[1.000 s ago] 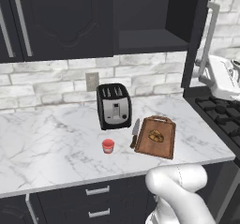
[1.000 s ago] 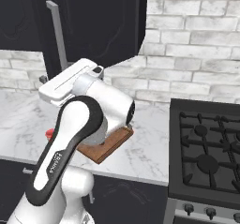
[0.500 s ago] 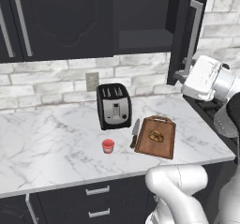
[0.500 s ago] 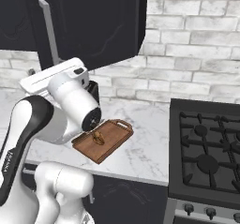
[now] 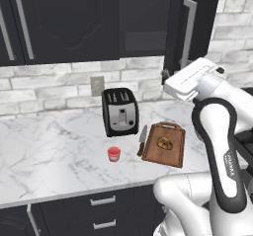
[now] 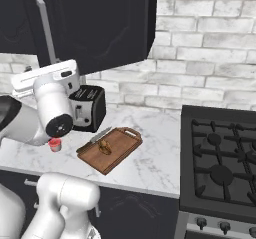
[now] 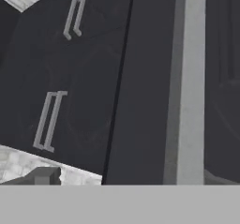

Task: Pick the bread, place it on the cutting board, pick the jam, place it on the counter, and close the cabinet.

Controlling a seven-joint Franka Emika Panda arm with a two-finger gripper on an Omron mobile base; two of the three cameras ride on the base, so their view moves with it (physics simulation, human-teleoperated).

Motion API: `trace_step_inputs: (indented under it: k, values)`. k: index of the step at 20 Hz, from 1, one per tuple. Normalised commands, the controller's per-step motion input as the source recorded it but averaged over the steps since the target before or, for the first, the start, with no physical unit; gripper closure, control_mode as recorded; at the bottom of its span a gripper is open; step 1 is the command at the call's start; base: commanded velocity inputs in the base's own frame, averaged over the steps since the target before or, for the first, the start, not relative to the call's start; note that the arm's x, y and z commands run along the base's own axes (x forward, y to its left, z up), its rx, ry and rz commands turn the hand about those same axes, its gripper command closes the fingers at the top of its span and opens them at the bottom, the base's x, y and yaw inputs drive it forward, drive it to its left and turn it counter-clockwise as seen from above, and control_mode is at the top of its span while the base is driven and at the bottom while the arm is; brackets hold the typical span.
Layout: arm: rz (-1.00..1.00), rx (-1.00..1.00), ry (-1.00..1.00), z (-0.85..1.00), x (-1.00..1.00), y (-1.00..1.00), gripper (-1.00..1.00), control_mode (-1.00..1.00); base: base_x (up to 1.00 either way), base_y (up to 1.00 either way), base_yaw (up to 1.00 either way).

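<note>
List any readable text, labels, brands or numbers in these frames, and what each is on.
Arm link: small white lettering running down the dark trim, too small and blurred to read.
Toaster, jam, cabinet, stove knobs: no text visible.

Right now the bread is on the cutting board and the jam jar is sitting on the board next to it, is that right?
Not quite. The bread is on the cutting board, but the jam stands on the counter, apart from the board, in front of the toaster. The left base view shows it.
</note>
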Motion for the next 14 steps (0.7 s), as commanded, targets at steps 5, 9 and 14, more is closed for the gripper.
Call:
trace_step_inputs:
  k: [5,9,14]
  values:
    - [-0.14,0.0,0.0,0.04,0.34,0.3,-1.0,-1.0,0.0,0.0,0.0]
    - [-0.12,0.0,0.0,0.03,0.23,0.27,-1.0,-1.0,0.0,0.0,0.0]
    - [-0.11,-0.01,0.0,0.0,0.29,0.28,-1.0,-1.0,0.0,0.0,0.0]
